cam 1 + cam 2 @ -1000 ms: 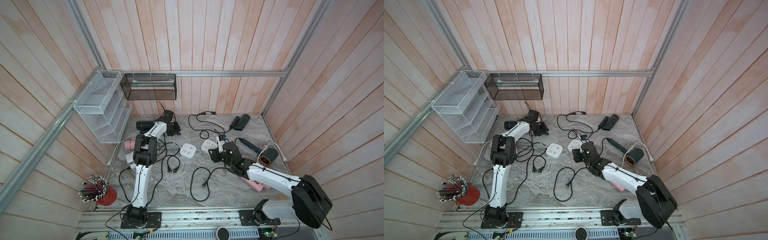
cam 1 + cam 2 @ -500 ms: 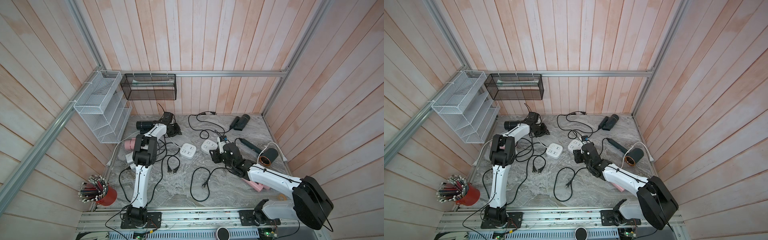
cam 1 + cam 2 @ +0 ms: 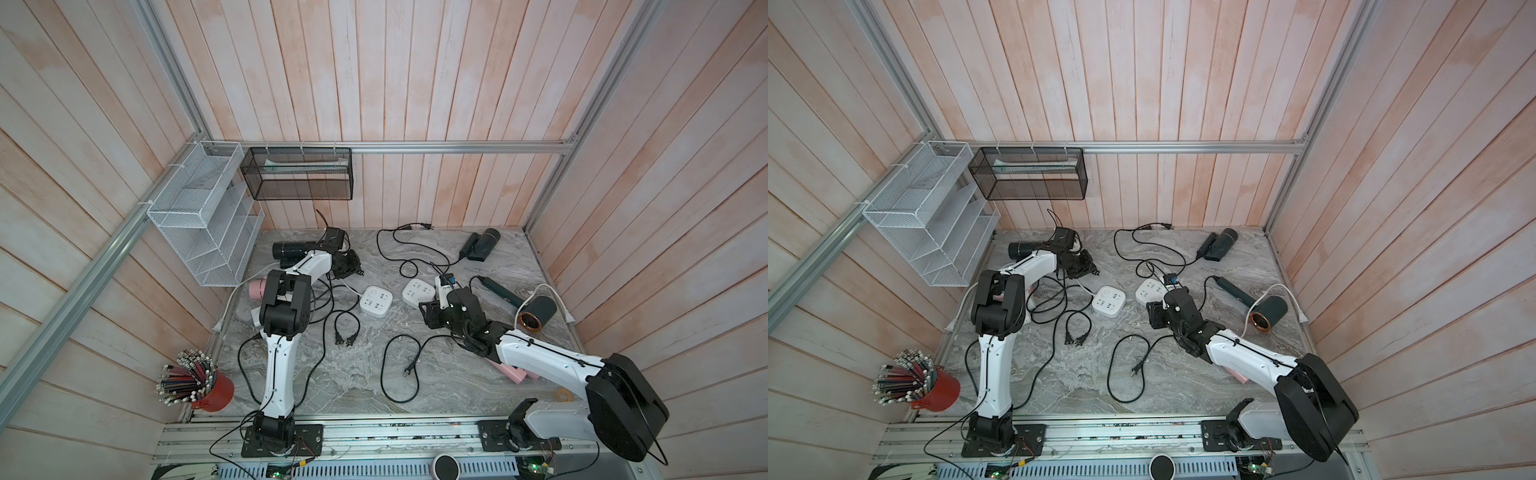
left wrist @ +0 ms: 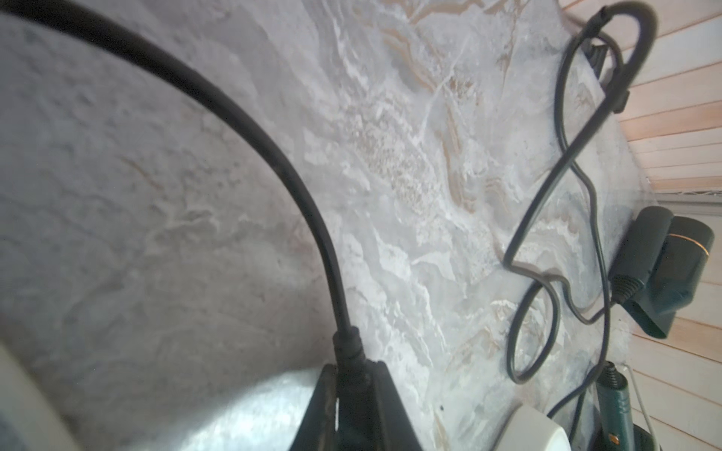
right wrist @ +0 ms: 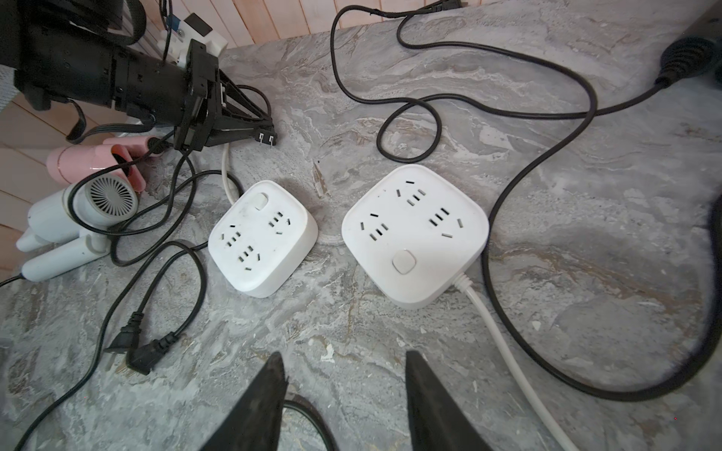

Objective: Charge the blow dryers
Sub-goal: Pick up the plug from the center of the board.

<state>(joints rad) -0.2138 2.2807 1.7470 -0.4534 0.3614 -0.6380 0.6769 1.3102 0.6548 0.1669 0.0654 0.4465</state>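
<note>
My left gripper [image 3: 352, 266] is at the back left, shut on a black plug [image 5: 268, 138] whose prongs stick out past the fingertips; its cord [image 4: 273, 156] arcs away. My right gripper [image 5: 345, 361] hovers open and holds nothing, just short of two white power strips [image 5: 261, 236] [image 5: 414, 230]. Blow dryers lie around: black [image 3: 291, 249], pink [image 5: 78, 160] and light grey [image 5: 78, 211] by the left arm, dark ones at the back right [image 3: 482, 243] and right [image 3: 536, 313], and a pink one [image 3: 515, 374] under the right arm.
Black cords loop over the marble table [image 3: 353, 374], with loose plugs [image 3: 343, 340] [image 3: 409, 370] near the middle. A white wire rack [image 3: 208, 216] and a black mesh basket [image 3: 297, 174] hang on the walls. A red cup of pencils [image 3: 212, 392] stands front left.
The left gripper's jaws have closed on the black plug. The right arm has stayed where it was, jaws unchanged.
</note>
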